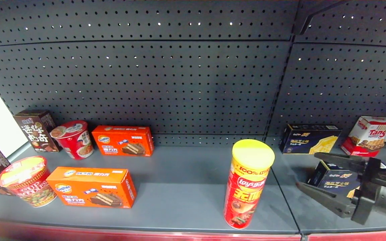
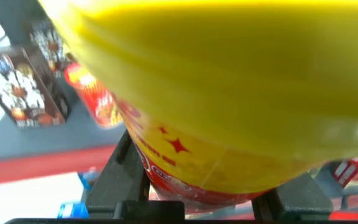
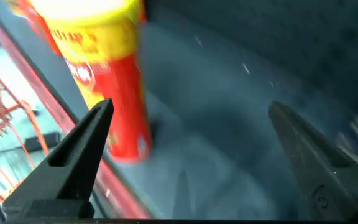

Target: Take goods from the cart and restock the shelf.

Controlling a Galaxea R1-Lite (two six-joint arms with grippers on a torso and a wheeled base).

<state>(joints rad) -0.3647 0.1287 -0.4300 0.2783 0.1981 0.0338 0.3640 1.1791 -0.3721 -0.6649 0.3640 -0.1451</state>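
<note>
The upright chip can stands near the shelf's front edge. It looks light, stiff and slick, best taken mid-body. The right end effector is spread just right of it. The left end effector pinches a second can.

1 red, yellow-lidded chip can stands upright at 5 o'clock on the shelf, near its front edge; a 2nd can is gripped.
</note>
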